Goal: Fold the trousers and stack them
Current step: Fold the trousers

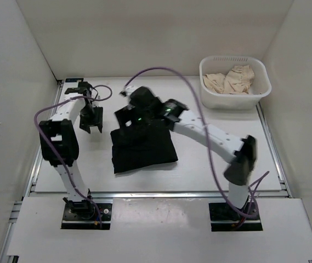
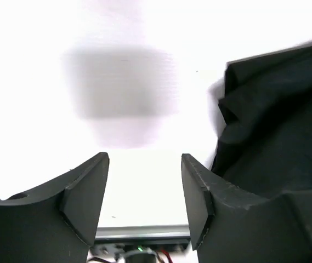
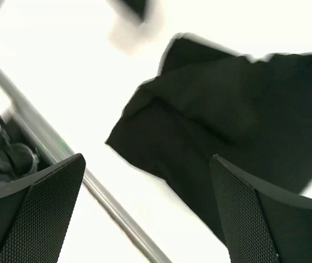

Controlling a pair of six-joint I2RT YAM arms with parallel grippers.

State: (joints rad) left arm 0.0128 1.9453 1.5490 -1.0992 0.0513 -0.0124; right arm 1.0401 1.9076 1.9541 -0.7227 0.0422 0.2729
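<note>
A pair of black trousers (image 1: 143, 147) lies folded in a rough square on the white table, near the middle. It also shows at the right of the left wrist view (image 2: 276, 126) and across the right wrist view (image 3: 221, 120). My left gripper (image 1: 90, 127) is open and empty, just left of the trousers. My right gripper (image 1: 134, 112) is open and empty, held above the trousers' far edge. Its jaws stand wide apart in the right wrist view (image 3: 147, 181).
A white basket (image 1: 208, 71) at the far right holds crumpled beige trousers (image 1: 231, 80). White walls close in the table on three sides. A metal rail (image 1: 156, 193) runs along the near edge.
</note>
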